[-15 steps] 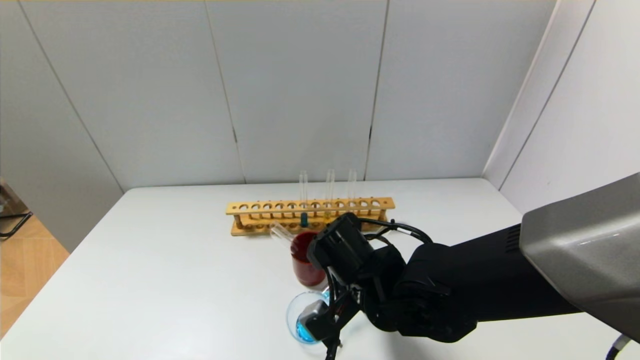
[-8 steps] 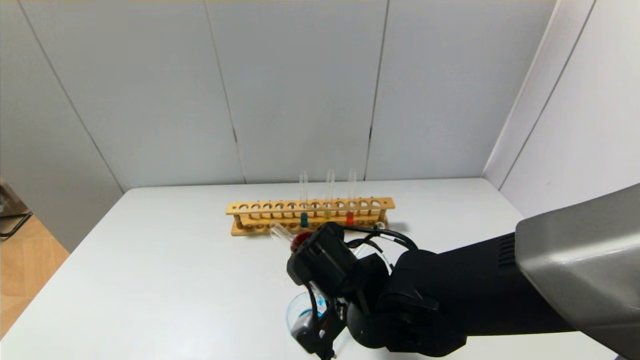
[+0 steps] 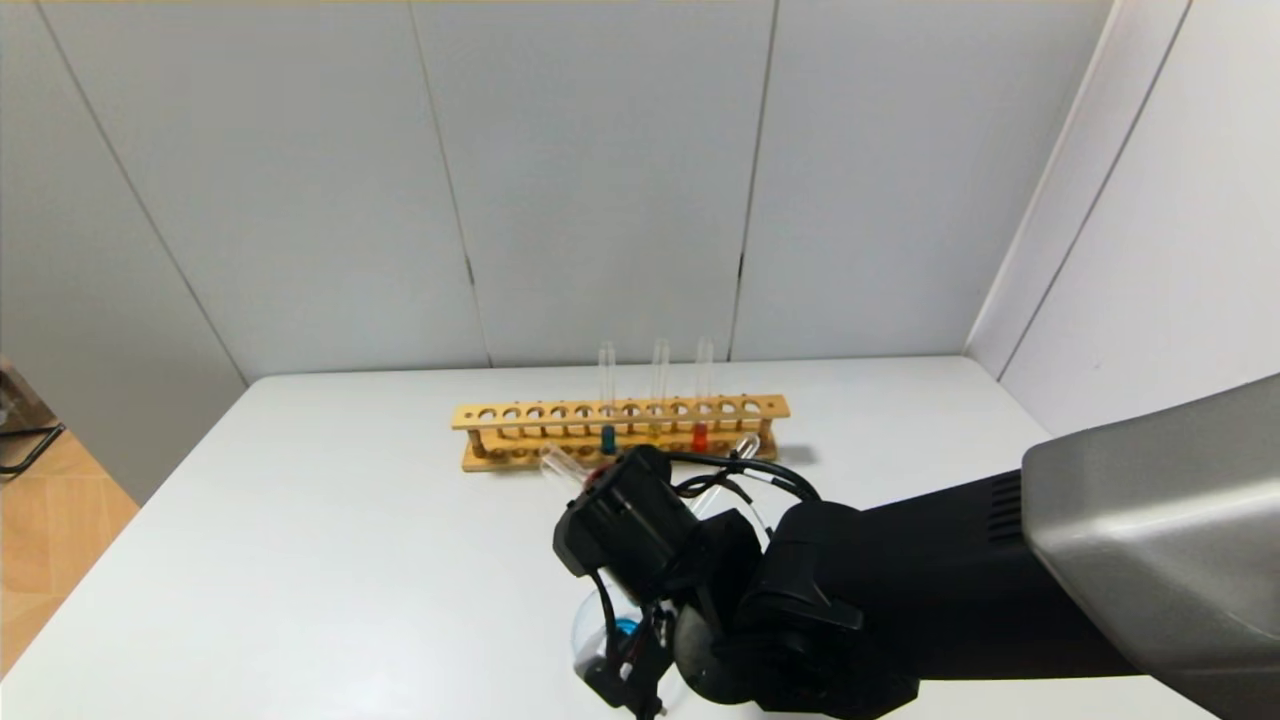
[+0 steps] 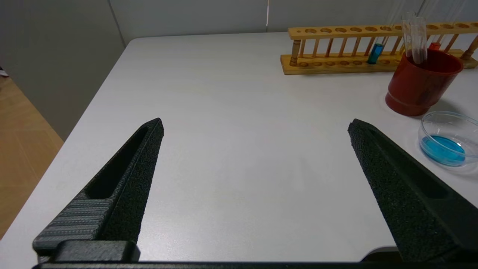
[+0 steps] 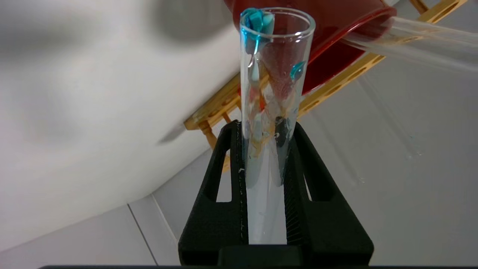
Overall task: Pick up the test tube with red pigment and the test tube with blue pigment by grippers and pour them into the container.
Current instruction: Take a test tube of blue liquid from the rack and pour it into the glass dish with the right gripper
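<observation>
Crowding your right gripper, pinched on the blue-pigment tube, is the red cup; left gripper spread.

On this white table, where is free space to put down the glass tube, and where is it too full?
Free: the wide bare stretch of white table on the robot's left of the wooden tube rack, under the open left gripper. Crowded: around the dark-red cup and clear petri dish with blue liquid, where the right gripper holds the tube.
</observation>
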Available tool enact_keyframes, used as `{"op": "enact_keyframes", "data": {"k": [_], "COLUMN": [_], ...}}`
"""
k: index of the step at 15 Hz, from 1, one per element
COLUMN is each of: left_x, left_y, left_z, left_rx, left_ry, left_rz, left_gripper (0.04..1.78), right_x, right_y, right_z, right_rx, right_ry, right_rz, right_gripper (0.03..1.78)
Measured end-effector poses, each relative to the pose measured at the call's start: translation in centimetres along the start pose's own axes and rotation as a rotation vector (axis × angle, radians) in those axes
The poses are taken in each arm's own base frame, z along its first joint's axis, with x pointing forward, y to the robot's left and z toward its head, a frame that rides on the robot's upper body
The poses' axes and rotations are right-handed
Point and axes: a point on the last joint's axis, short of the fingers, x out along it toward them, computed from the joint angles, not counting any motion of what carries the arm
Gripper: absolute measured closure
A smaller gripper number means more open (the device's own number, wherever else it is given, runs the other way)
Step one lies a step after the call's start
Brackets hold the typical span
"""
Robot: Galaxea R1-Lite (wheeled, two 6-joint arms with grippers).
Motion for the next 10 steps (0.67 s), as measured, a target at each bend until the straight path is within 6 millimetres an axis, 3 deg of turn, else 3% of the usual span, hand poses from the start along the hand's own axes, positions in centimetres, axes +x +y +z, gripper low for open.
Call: {"op": "enact_keyframes", "data": {"k": [10], "left_x": [0.0], "left_y": [0.0], "left_z": [0.0], "left_rx": [0.0], "left_ry": [0.0], "left_rz": [0.0], "left_gripper": [0.07], "right_x": [-1.0], "right_y": [-0.8], "right_z": [0.7], "right_rx": [-0.091], "right_ry": [0.061], "right_rz": [0.017], "right_gripper": [1.45]}}
